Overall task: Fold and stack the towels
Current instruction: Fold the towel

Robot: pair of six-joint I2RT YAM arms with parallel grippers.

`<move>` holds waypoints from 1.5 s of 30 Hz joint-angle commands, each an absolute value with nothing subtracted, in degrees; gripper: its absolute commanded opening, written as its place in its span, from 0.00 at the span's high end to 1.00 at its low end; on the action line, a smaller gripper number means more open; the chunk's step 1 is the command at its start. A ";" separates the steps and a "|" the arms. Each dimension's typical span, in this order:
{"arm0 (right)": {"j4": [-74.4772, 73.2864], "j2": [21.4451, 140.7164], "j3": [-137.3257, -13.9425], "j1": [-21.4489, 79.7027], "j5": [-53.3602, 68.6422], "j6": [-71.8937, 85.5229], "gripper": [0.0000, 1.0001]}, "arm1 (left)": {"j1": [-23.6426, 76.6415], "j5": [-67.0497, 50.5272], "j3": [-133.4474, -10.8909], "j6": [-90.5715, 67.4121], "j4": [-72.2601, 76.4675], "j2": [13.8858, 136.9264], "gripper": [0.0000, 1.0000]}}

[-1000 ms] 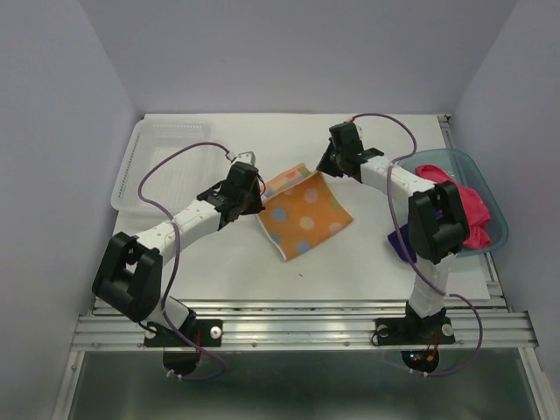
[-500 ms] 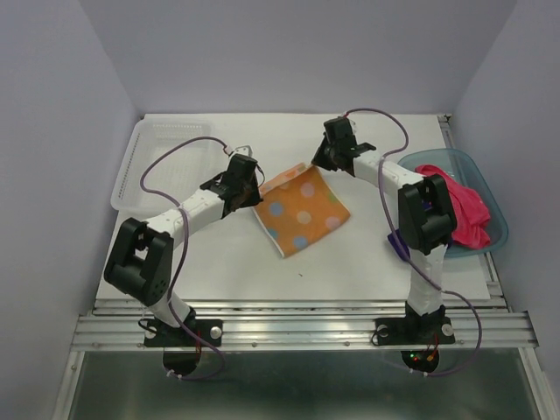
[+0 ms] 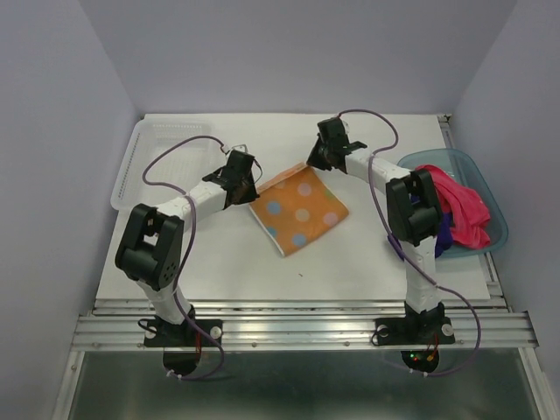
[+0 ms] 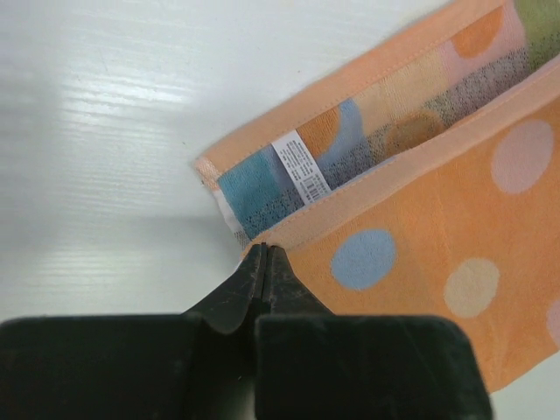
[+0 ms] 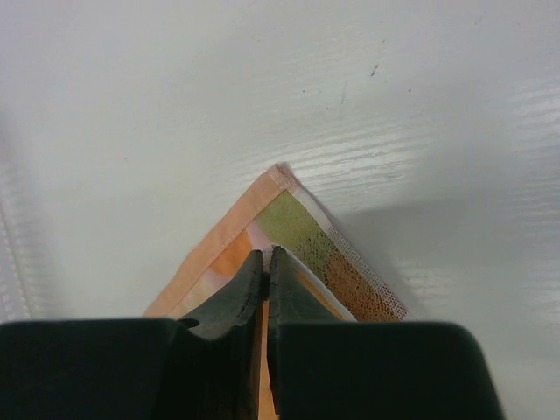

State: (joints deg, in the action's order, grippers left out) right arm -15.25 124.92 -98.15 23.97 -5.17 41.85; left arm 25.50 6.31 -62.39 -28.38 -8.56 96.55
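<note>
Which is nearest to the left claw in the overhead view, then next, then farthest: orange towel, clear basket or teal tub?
1. The orange towel, its edge pinched in the left claw.
2. The clear basket, off to the left.
3. The teal tub, far over on the right side.

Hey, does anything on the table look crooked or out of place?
The orange towel lies diagonally on the table, and its folded layers don't line up: a strip of the lower layer with its label shows.
</note>
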 commanded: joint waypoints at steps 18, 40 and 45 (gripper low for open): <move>-19.07 120.16 -101.53 23.55 -3.95 37.97 0.28 | 28.20 9.14 -64.87 -28.30 -10.81 86.86 0.23; -8.35 76.29 -41.40 23.55 -7.38 45.17 0.01 | 56.15 8.70 -47.02 -26.81 -1.06 83.92 0.19; -7.21 77.08 -40.52 23.55 -6.25 45.62 0.02 | 56.95 11.33 -48.34 -25.84 -1.23 86.65 0.25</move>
